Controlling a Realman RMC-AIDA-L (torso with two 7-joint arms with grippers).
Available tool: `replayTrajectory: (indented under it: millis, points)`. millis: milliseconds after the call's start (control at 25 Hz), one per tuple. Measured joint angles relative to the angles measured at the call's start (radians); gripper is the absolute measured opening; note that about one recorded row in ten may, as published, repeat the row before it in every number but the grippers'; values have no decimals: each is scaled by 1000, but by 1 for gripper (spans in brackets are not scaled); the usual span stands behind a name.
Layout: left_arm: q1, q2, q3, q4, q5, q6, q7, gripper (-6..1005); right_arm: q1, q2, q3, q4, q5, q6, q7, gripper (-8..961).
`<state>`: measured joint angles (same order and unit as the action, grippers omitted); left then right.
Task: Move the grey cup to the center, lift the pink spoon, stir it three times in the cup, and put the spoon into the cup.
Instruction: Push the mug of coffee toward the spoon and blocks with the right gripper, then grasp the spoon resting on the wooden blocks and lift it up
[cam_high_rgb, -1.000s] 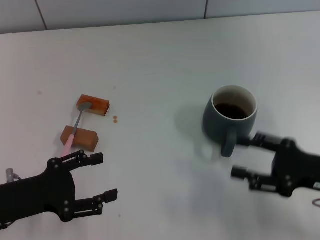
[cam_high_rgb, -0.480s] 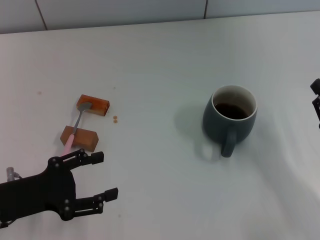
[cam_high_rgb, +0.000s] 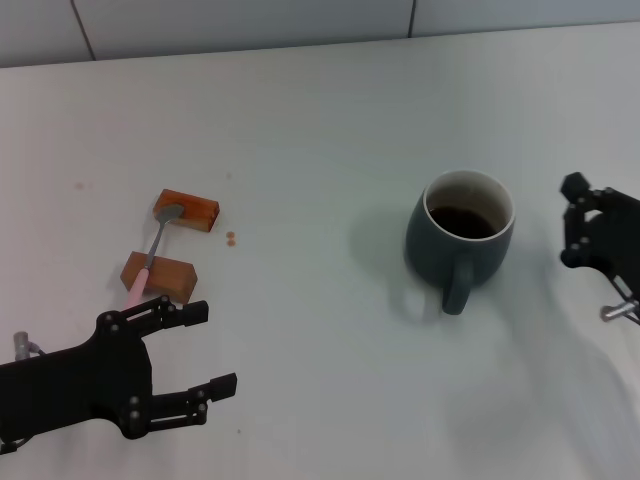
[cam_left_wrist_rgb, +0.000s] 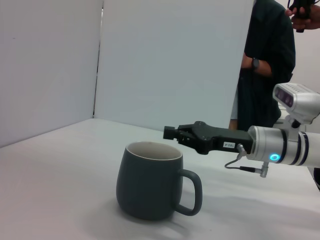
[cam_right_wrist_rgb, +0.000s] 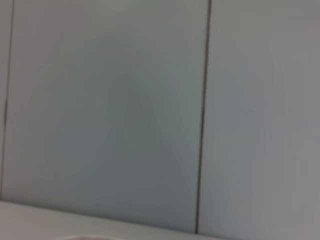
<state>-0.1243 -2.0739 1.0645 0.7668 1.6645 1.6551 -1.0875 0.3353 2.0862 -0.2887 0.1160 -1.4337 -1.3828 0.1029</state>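
Grey cup (cam_high_rgb: 460, 238) is seen toward the table's (cam_high_rgb: 320, 120) right edge, partly full of dark liquid, handle turned to the near edge. A spill is judged likely if it is nudged by the right gripper (cam_high_rgb: 585, 225), raised beside it; its fingers are nearly closed. The left gripper (cam_high_rgb: 190, 365) is held spread near the pink spoon (cam_high_rgb: 150, 255), propped on two brown blocks (cam_high_rgb: 187, 210). Only the left wrist view shows the cup's side profile.

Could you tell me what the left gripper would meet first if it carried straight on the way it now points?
Probably nothing nearby: the left gripper, fingers open, points across bare table toward the grey cup, which looks like the first thing in line, though depth is unclear.
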Motion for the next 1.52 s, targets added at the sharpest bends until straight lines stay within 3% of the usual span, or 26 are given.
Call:
replayTrajectory:
  millis: [160,880,1160,1320,1520]
  points:
    - [0,0,0,0,0,0,0,843,39,0,-37,31,-8,34,-1,-1]
    - [6,3,0,23,0,3,-13,842,163,-2,-29,160,-121,77,-2,1]
    - [2,4,0,25,0,3,-14,842,231,-2,-37,201,-131,161,-3,1]
    - [2,5,0,25,0,3,-14,842,226,-2,-25,202,-129,152,-3,2]
    - [5,5,0,25,0,3,-7,842,112,-3,139,160,-102,-11,17,2]
